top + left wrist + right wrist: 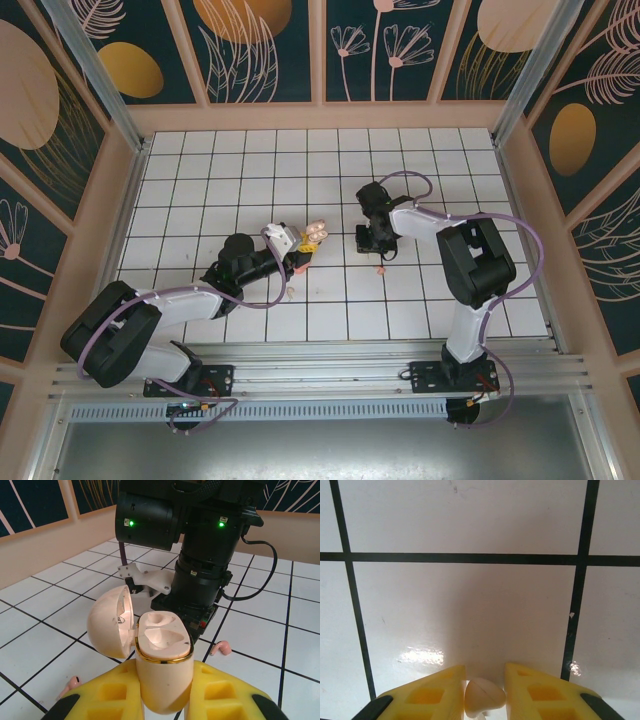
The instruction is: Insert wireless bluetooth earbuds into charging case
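I'm working over a white tiled table [450, 180] with dark grid lines. The left arm [170, 305] reaches in from the near left and the right arm [470, 260] bends in from the near right. Both wrists meet around the middle of the table.

The left gripper [165, 680] has its yellow fingers [107, 695] pressed against the body of the charging case [165, 650], holding it up with the mouth tipped toward the right arm. The case is cream plastic with a gold rim. Its lid [110, 625] hangs open on the left in the left wrist view, and both wells look empty to me.

The right gripper [485, 677] is pinching a pale beige earbud [484, 696]. I can see its rounded head between the pads, but the stem drops out of the bottom of the view, so I can't tell its long axis.

From above, the right gripper [372, 243] sits just right of the case [312, 234], near it but not touching. I judge the next move to be a short carry left by the right arm, with the stem lined up to a well.

Two salmon-pink earbuds lie loose on the tiles. One [220, 648] is under the right wrist, the other [75, 682] is near the left fingers.
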